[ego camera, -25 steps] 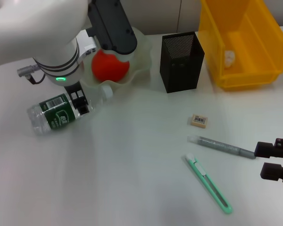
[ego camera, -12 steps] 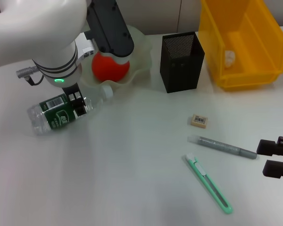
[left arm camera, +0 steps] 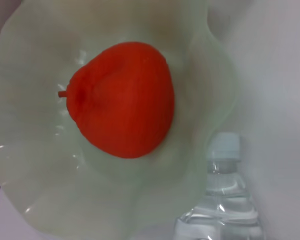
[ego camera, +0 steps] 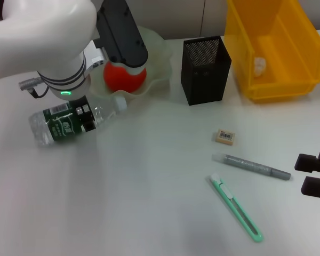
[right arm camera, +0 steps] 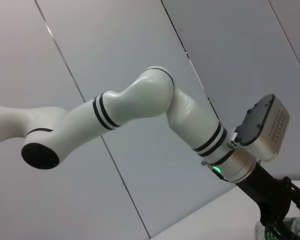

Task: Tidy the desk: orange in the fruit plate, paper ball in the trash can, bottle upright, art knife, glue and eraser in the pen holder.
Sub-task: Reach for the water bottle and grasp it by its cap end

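Observation:
The clear bottle [ego camera: 61, 125] with a green label lies on its side in front of the fruit plate [ego camera: 157, 50]; its white cap [left arm camera: 225, 144] nearly touches the plate's rim. My left gripper [ego camera: 84, 116] comes down onto the bottle's middle, its black fingers open across it. The orange [ego camera: 125, 77] rests inside the plate. A crumpled paper ball [ego camera: 260, 65] lies in the yellow trash can [ego camera: 288, 85]. The eraser [ego camera: 225, 136], grey glue stick [ego camera: 250, 167] and green art knife [ego camera: 236, 208] lie on the table in front of the black mesh pen holder [ego camera: 205, 69]. My right gripper [ego camera: 316, 175] hovers open at the right edge.
The left arm's white body covers the table's back left corner. The right wrist view shows the left arm [right arm camera: 140, 105] against a grey panelled wall.
The left gripper has shifted slightly left, and the bottle has turned and moved with it. The right gripper has drifted toward the right edge.

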Tool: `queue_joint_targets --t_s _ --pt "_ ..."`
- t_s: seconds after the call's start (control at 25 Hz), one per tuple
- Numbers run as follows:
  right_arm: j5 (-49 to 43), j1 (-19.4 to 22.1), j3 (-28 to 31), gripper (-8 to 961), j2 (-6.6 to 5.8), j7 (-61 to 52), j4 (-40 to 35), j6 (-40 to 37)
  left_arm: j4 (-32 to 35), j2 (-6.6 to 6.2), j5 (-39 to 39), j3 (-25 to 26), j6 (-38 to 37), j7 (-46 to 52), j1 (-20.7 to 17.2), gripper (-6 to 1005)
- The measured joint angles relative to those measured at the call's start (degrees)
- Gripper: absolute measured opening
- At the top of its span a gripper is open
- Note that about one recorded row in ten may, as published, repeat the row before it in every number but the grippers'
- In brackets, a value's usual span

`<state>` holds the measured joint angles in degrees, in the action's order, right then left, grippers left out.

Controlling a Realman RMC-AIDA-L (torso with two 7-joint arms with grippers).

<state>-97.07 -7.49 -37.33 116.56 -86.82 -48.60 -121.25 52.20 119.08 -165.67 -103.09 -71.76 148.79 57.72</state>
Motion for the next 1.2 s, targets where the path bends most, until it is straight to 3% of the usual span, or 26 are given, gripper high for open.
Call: queue_joint_targets --t_s 1.08,1.2 --pt "0.08 -0.53 0.85 453 0.15 -0.13 0.23 -1.39 -6.38 0.1 0.51 -0.41 5.92 -0.83 0.09 781" --pt "0.01 -0.97 0.86 453 0.15 -0.4 0.26 -1.37 -7.22 0.1 0.88 -0.27 4.07 -1.03 0.06 783"
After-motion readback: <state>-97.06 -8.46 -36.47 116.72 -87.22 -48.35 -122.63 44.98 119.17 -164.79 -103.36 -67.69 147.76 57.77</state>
